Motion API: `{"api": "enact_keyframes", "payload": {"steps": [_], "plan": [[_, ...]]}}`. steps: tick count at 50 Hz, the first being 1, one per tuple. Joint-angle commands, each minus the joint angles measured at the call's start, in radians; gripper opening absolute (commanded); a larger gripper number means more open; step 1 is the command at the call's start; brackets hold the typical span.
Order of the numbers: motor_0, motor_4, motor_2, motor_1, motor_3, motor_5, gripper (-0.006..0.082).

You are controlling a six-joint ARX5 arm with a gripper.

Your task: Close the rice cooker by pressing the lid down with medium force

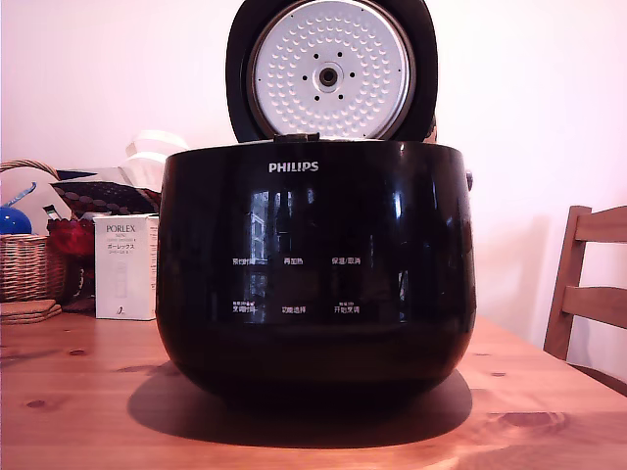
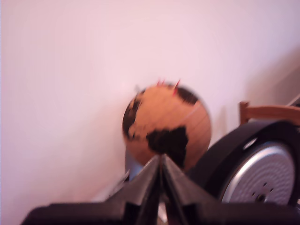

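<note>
The glossy black rice cooker (image 1: 315, 274) with a white PHILIPS logo stands in the middle of the wooden table. Its round lid (image 1: 331, 70) is raised upright behind the pot, the dimpled silver inner plate facing the exterior camera. No gripper shows in the exterior view. In the wrist view my gripper (image 2: 161, 158) is shut, its two black fingers meeting in a point with nothing between them. The lid (image 2: 255, 171) shows beside the fingers there, its silver plate partly hidden behind the gripper. The wrist picture is blurred.
A wicker basket (image 1: 29, 259) with a blue ball, a white PORLEX box (image 1: 125, 266) and a red item sit at the exterior view's left. A wooden chair (image 1: 593, 294) stands at its right. The wrist view shows an orange and black globe (image 2: 166, 124) against the wall.
</note>
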Motion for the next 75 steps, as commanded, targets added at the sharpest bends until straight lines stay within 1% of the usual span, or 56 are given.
{"api": "enact_keyframes", "payload": {"steps": [1,3,5,6,7,9,11,13,14,16,17,25,31,37,55,75], "plan": [[0.002,0.015,0.044,0.063,-0.053,0.082,-0.0022],[0.002,0.019,0.085,0.089,-0.087,0.101,-0.0022],[0.002,0.025,0.121,0.115,-0.122,0.149,-0.0022],[0.002,0.029,0.139,0.127,-0.142,0.149,-0.0022],[0.002,0.036,0.155,0.137,-0.160,0.182,-0.0022],[0.001,0.051,0.186,0.160,-0.190,0.189,-0.0022],[0.001,0.069,0.217,0.185,-0.217,0.256,-0.0022],[0.001,0.083,0.245,0.205,-0.244,0.256,-0.0022],[0.001,0.089,0.256,0.214,-0.252,0.308,-0.0022],[0.001,0.102,0.279,0.235,-0.262,0.308,-0.0022],[0.001,0.109,0.291,0.247,-0.266,0.344,-0.0022],[-0.002,0.146,0.369,0.327,-0.274,0.389,-0.0022],[-0.011,0.173,0.410,0.377,-0.277,0.389,-0.0022],[-0.026,0.174,0.430,0.421,-0.276,0.389,-0.0022],[-0.070,0.173,0.431,0.492,-0.194,0.390,-0.0022],[-0.108,0.177,0.431,0.556,-0.154,0.389,-0.0022]]}}
